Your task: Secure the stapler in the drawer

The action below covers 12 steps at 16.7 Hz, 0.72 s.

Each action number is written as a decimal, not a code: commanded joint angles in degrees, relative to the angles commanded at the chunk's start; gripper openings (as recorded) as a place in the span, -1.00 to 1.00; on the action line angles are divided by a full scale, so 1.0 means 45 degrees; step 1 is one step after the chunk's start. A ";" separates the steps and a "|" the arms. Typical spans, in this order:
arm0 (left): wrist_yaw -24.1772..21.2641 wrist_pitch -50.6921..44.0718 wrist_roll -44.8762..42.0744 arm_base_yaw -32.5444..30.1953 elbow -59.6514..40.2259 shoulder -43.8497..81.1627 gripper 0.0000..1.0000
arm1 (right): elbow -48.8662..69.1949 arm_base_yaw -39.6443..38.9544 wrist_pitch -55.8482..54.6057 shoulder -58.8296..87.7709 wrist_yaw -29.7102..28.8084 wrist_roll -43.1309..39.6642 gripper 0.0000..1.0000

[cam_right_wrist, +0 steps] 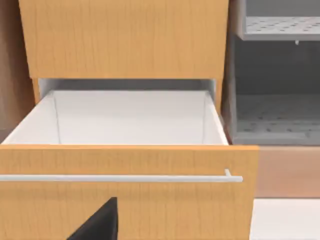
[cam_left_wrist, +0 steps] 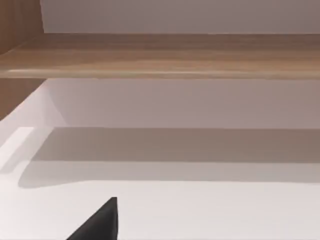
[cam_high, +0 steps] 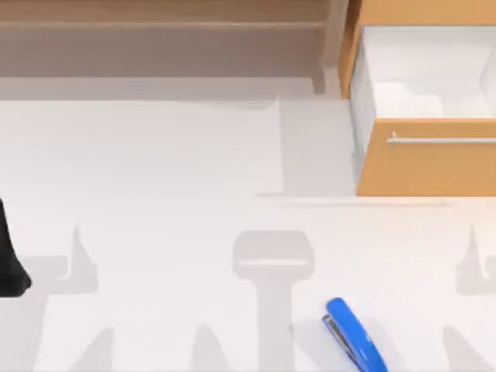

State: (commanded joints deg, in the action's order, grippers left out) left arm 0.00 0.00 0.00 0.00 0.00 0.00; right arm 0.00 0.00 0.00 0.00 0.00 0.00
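White tabletop (cam_high: 155, 170) carries the whole scene, with a wooden cabinet along its far edge. At the far right the drawer (cam_high: 422, 116) stands pulled out, its white interior exposed and unoccupied, its orange-brown front facing the near side with the silver bar handle (cam_high: 442, 140) across it. In the right wrist view the same drawer (cam_right_wrist: 125, 120) sits directly ahead, cavity open from above; judged from this, it is ready to receive its load and the opening step is complete.

Next in size, the left arm (cam_high: 9, 260) sits parked at the table's left edge; whether its pincer is released or clenched cannot be told. For the right pincer, likewise, I cannot tell.

Smallest, the blue stapler (cam_high: 355, 335) lies on the table near the front edge, right of centre, well apart from the drawer and untouched. Pickup and closing appear outstanding.
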 joint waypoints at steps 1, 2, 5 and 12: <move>0.0000 0.0000 0.0000 0.0000 0.0000 0.0000 1.00 | 0.0000 0.0000 0.0000 0.0000 0.0000 0.0000 1.00; 0.0000 0.0000 0.0000 0.0000 0.0000 0.0000 1.00 | 0.0006 -0.0005 0.0005 0.0007 0.0000 0.0001 1.00; 0.0000 0.0000 0.0000 0.0000 0.0000 0.0000 1.00 | 0.0635 -0.0518 0.0546 0.0821 0.0006 0.0159 1.00; 0.0000 0.0000 0.0000 0.0000 0.0000 0.0000 1.00 | 0.4664 -0.3829 0.4154 0.7217 0.0026 0.1259 1.00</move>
State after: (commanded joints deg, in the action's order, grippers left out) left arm 0.00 0.00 0.00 0.00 0.00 0.00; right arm 20.99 -17.23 18.70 32.48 0.12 5.66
